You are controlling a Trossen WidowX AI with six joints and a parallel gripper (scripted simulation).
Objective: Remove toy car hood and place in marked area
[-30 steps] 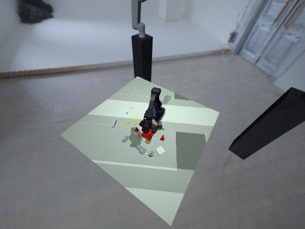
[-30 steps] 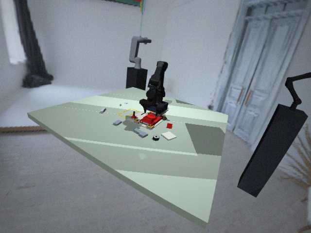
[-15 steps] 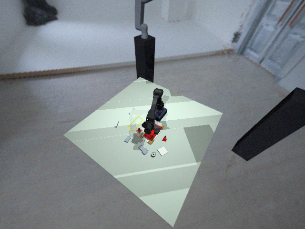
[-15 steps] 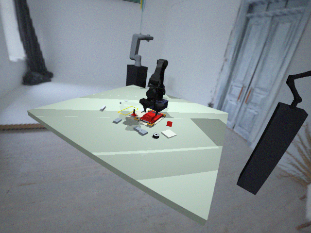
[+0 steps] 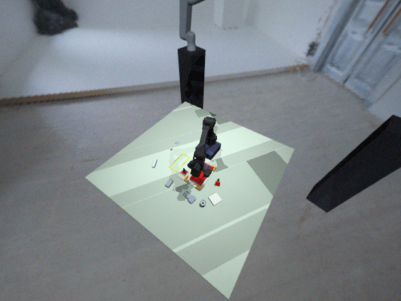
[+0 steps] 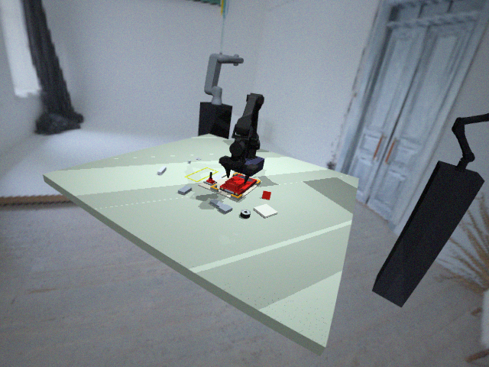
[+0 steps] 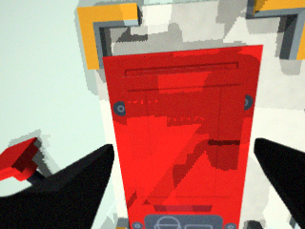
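Observation:
The toy car [image 5: 195,179] [image 6: 233,186] sits on a pale board between orange corner brackets [image 7: 86,38]. Its hood [image 7: 162,105] looks like the long red panel filling the middle of the wrist view, still on the car; its exact edges are hard to tell. My gripper [image 6: 237,180] [image 7: 181,147] is open and empty, low over the car, with one fingertip at each long side of the red panel. Whether the fingertips touch anything cannot be told. The marked area, a yellow outline [image 5: 175,160] [image 6: 190,179], lies left of the car in the top and exterior views, with nothing inside it.
A red piece with a black handle [image 5: 183,172] [image 6: 210,180] stands between car and outline. Another red piece [image 5: 217,182] [image 6: 266,195], a white plate [image 5: 215,198] [image 6: 265,210], a round part [image 5: 202,203] [image 6: 245,213] and grey blocks [image 5: 168,183] [image 6: 184,189] lie around the car.

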